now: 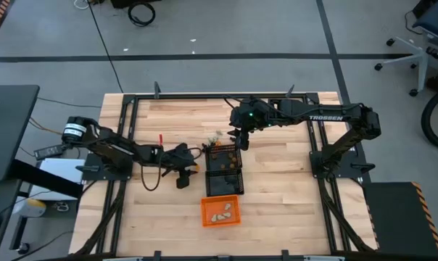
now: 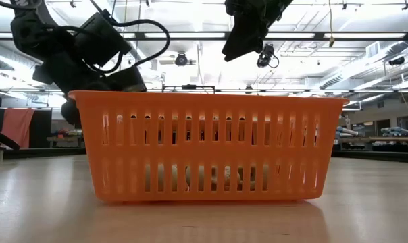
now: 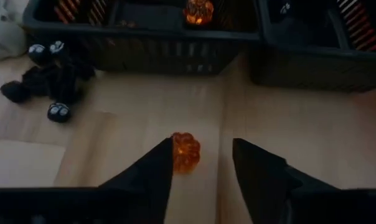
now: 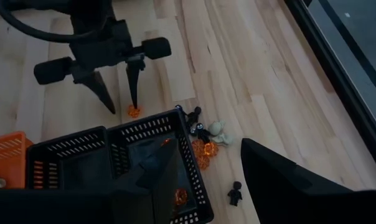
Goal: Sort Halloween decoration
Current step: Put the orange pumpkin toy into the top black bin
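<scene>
The decoration is small orange, cream and black trinkets. A loose heap [image 4: 205, 142] lies on the table by the far black mesh basket [image 1: 224, 155], and black ones with white eyes [image 3: 51, 81] show in the left wrist view. One orange pumpkin trinket [image 3: 185, 151] sits on the wood between the open fingers of my left gripper [image 3: 202, 144], close against one fingertip. My left gripper [image 1: 193, 156] is just left of the black baskets. My right gripper [image 4: 216, 171] hovers open above the far basket and the heap [image 1: 214, 138]. My left gripper comes slanting down from the table's left, and the orange pumpkin trinket [image 4: 134, 112] lies on the table at the inner side of one fingertip [image 3: 165, 152]. The other finger stands apart from it. Whether that fingertip touches the trinket, I cannot tell.
A second black mesh basket [image 1: 224, 183] stands next to the first on its near side. The orange rectangular basket [image 1: 220, 210] stands nearer still, with cream trinkets inside [image 2: 190, 177]. A lone black trinket [image 4: 235, 194] lies beside the far basket. Bare wood stretches to the left and right.
</scene>
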`<control>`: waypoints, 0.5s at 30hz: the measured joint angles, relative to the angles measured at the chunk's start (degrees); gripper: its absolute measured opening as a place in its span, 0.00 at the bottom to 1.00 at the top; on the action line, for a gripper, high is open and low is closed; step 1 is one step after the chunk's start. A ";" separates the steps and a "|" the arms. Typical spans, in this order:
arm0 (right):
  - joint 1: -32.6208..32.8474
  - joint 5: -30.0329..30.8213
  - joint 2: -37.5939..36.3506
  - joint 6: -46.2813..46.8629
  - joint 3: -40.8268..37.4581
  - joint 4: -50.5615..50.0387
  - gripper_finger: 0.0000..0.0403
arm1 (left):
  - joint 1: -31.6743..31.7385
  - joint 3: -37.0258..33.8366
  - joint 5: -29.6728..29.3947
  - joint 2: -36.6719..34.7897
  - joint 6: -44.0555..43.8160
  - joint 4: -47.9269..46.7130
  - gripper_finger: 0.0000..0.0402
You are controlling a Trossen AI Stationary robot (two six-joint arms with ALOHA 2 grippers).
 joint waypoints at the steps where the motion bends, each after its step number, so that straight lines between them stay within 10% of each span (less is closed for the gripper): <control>1: 0.00 0.00 0.00 0.00 0.00 0.04 0.44 | 0.01 0.06 0.00 0.56 -0.04 0.66 0.46; 15: 0.08 -0.07 0.00 1.02 0.00 0.62 0.44 | -0.05 0.21 -0.71 5.74 -1.47 4.68 0.53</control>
